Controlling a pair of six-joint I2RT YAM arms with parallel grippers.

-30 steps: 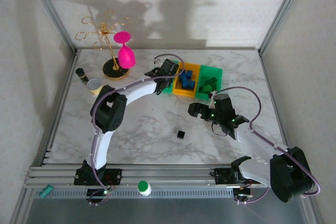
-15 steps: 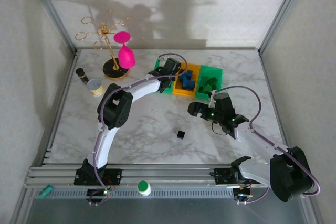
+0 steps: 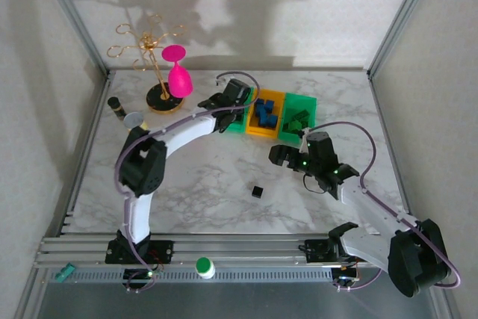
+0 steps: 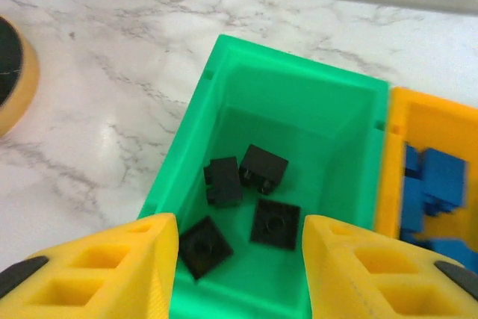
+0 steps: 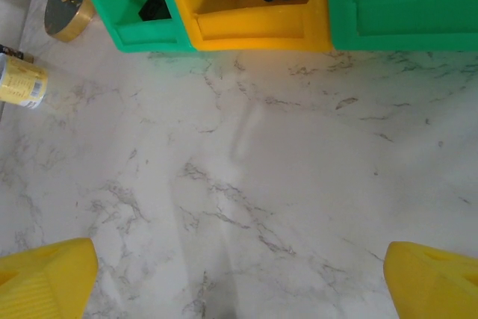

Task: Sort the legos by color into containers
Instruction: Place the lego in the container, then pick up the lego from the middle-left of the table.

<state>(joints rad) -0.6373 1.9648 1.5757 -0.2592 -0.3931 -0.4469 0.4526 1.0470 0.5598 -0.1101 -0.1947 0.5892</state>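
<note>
- Yellow-orange bin (image 4: 422, 117), blue bricks (image 4: 441, 181): cut off by the right edge, left wrist view.
- Left green bin (image 3: 237, 127): largely covered by the left gripper (image 3: 239, 99), top view.
- Tin can (image 5: 21, 84): cut off by the left edge, right wrist view.

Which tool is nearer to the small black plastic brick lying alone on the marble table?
Right. The right tool hangs open just behind and right of the small black plastic brick; the left tool is much farther back, open above the left green plastic bin.
</note>
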